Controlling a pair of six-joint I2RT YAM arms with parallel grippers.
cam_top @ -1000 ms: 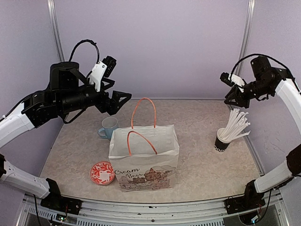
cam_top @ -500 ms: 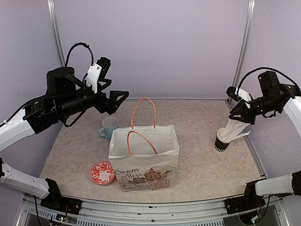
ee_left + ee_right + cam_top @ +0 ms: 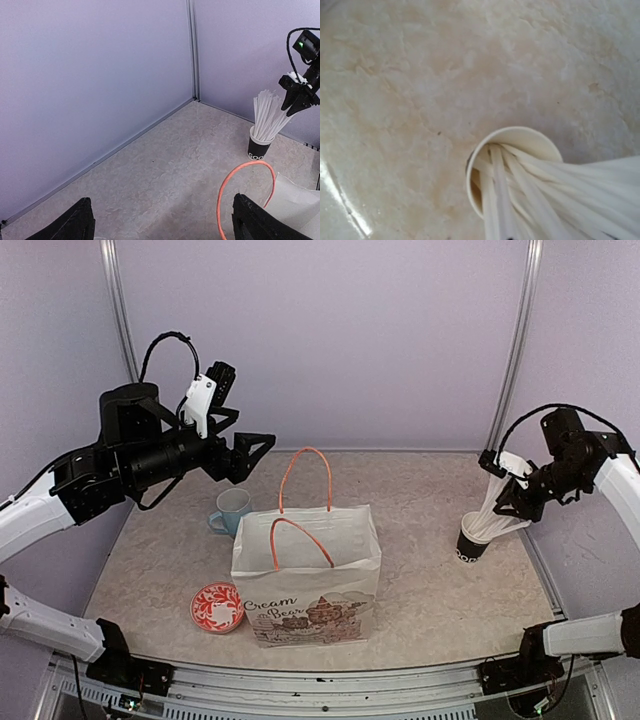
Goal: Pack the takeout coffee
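Coffee cup lid appears in no view. Whether it sits inside the bag (image 3: 310, 585), centre frame, cannot be confirmed, so packing is unverified. Left end effector (image 3: 252, 455), upper left, stands wide apart and empty. Right end effector (image 3: 298, 99) sits at the tops of the straws (image 3: 497, 510), right side; its grip cannot be told.
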